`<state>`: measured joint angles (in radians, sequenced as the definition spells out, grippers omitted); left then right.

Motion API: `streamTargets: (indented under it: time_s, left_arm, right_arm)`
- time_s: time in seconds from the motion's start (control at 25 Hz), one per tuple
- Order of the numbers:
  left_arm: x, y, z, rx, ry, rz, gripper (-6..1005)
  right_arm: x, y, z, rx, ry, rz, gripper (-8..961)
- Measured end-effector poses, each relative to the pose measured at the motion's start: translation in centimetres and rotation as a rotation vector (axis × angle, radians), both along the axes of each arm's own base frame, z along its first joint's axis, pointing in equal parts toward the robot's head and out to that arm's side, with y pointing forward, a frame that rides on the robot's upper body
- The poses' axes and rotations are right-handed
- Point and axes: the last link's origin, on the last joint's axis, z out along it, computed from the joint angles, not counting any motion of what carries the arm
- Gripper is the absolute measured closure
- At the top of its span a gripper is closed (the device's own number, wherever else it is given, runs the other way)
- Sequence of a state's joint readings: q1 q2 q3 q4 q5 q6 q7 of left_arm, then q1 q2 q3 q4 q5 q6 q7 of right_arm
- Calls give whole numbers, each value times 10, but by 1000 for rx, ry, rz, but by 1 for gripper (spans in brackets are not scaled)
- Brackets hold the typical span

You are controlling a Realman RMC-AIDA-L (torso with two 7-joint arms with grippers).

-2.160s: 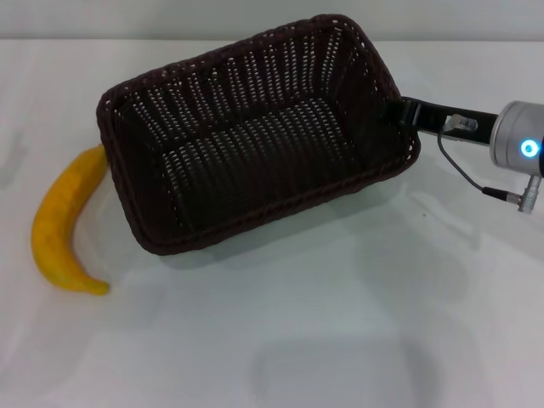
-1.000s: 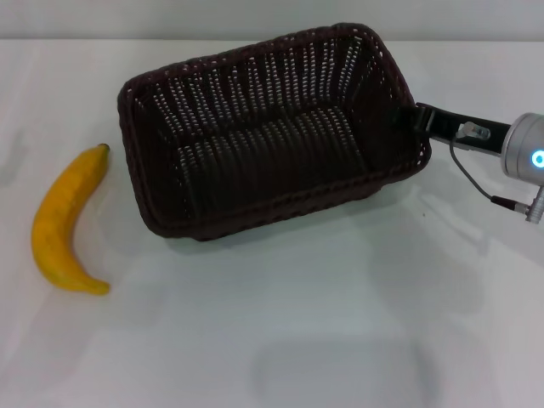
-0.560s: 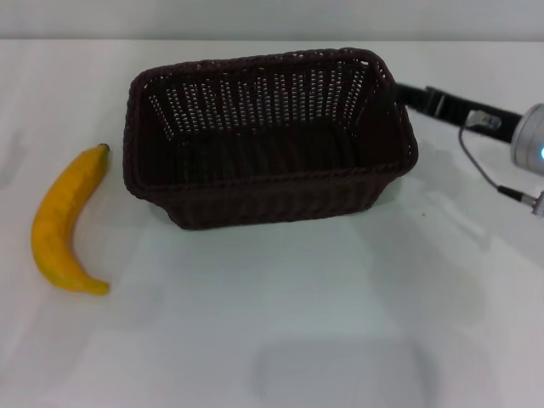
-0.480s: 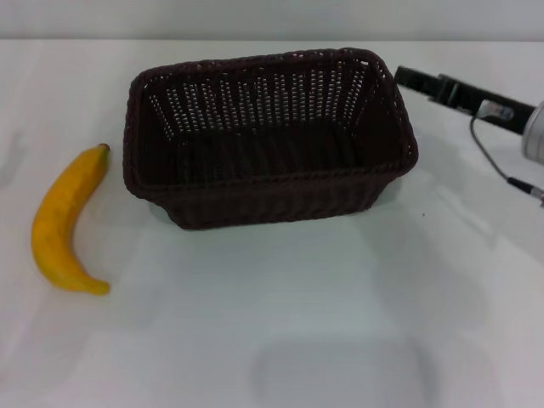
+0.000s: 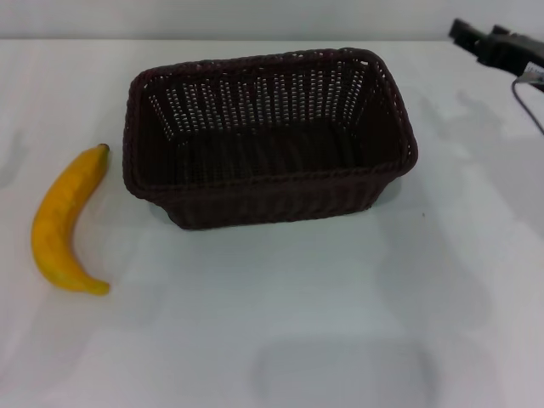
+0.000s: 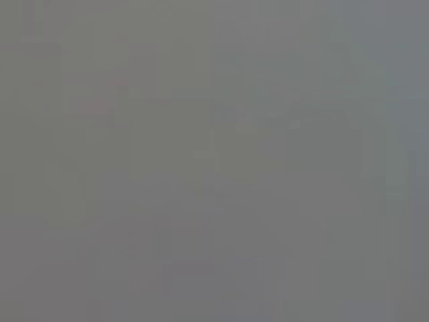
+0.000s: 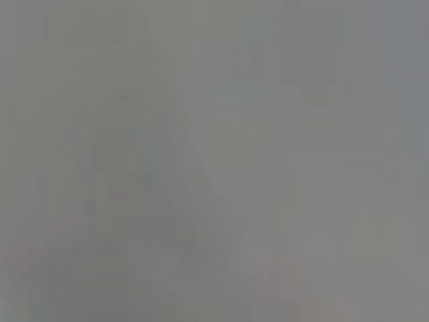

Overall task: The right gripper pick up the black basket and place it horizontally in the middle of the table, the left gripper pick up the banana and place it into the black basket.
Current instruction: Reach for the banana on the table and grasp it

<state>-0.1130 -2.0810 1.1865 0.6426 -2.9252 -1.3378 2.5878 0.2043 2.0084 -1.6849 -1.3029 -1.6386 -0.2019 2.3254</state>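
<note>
1. Basket position: the black basket point(image 5: 270, 136) sits on the white bench point(image 5: 280, 323) near its middle, long sides running across the head view, opening upward. Nothing lies inside it. Judged from this, the placing step is complete.

2. Right pincer point(image 5: 466, 32): it is at the far right edge of the head view, well apart from the basket and holding nothing. It is partly spread. It should clear the work area fully before the other arm moves in.

3. Banana point(image 5: 65, 223): it lies flat on the bench to the robot's left of the basket, apart from its short side, dark stem end pointing away from the robot.

4. Left pincer: not visible in any view; its state cannot be told.

5. Step in hand, as judged: fetch the banana. Approach from above, straddle the thick middle across its width, and close gently to avoid bruising.

6. Lift above the braided rim before crossing; release low over the basket floor.
</note>
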Motion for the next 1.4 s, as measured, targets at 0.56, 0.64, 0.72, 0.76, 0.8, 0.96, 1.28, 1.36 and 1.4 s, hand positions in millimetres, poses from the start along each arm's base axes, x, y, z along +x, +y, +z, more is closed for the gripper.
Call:
streamTargets:
  time_s: [0.56,0.64,0.72,0.76,0.8,0.96,1.28,1.36,1.4]
  left_arm:
    - [7,6,1,-4,-21,-31,120]
    - [7,7,1,-2,-22,-33,120]
    - [7,8,2,-3,-22,-31,120]
    - [7,9,2,-4,-23,-27,120]
    - [6,10,2,-6,-23,-22,120]
    - [6,13,2,-13,-26,-10,120]
    - [5,16,2,-17,-29,1,120]
    - [6,17,2,-20,-30,-3,120]
    - [7,18,1,-22,-30,-5,120]
  right_arm:
    - [39,35,23,328,-312,-101,319]
    - [43,36,26,372,-319,-91,320]
    - [47,35,28,401,-292,-80,321]
    - [48,34,29,415,-282,-63,321]
    - [47,33,28,425,-278,-42,322]
    - [34,29,12,399,-395,94,324]
    - [33,9,-3,503,-568,310,327]
    - [38,5,-3,533,-576,319,328]
    - [40,4,-2,542,-573,313,329]
